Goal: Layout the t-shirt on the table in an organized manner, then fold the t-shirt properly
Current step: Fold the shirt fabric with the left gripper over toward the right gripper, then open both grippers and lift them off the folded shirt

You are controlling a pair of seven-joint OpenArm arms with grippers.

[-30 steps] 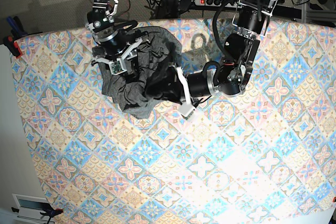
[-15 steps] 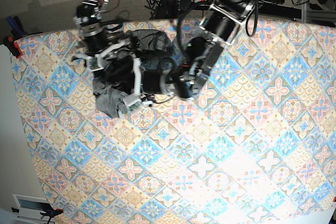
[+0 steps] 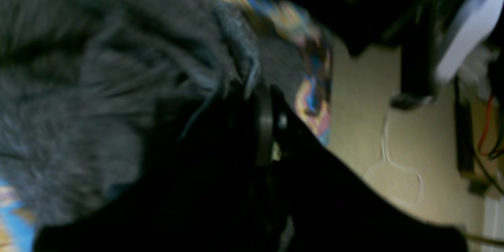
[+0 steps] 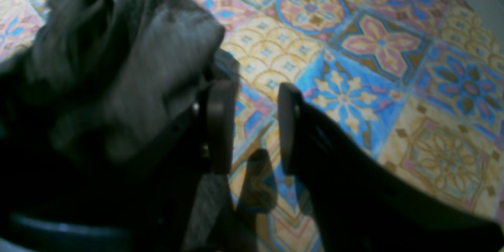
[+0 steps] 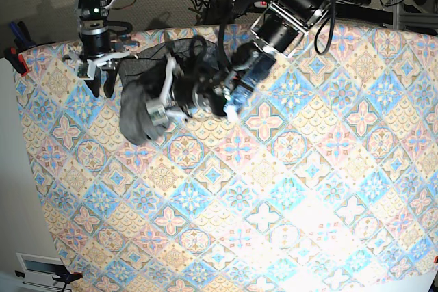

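Currently, left wrist view, blurred: the left claw [image 3: 263, 98] is clenched on a pinched ridge of the t-shirt [image 3: 98, 86], with grey knit bunched up against the fingertips and a strip of the patterned bench [image 3: 311, 98] edge behind, floor beyond. Judgement: the grip looks like several layers rather than one hem, so a pull from here would likely drag the whole lump; better to lift slowly and let the rest hang free before spreading. Right wrist view: the right claw [image 4: 252, 126] is released, jaws apart with only tiled cloth between them, holding nothing; the shirt lies heaped just beside its one finger. Judgement: this claw should find a distinct edge, a sleeve or hem, not the middle of the pile. Base view: the shirt [image 5: 140, 111] sits crumpled near the far edge of the bench [image 5: 287, 189], left part of the view, the left arm reaching across into it and the right claw [image 5: 96, 76] just off its corner. Layout stage not yet achieved; most of the bench lies toward the near side, so spreading that way seems sensible.
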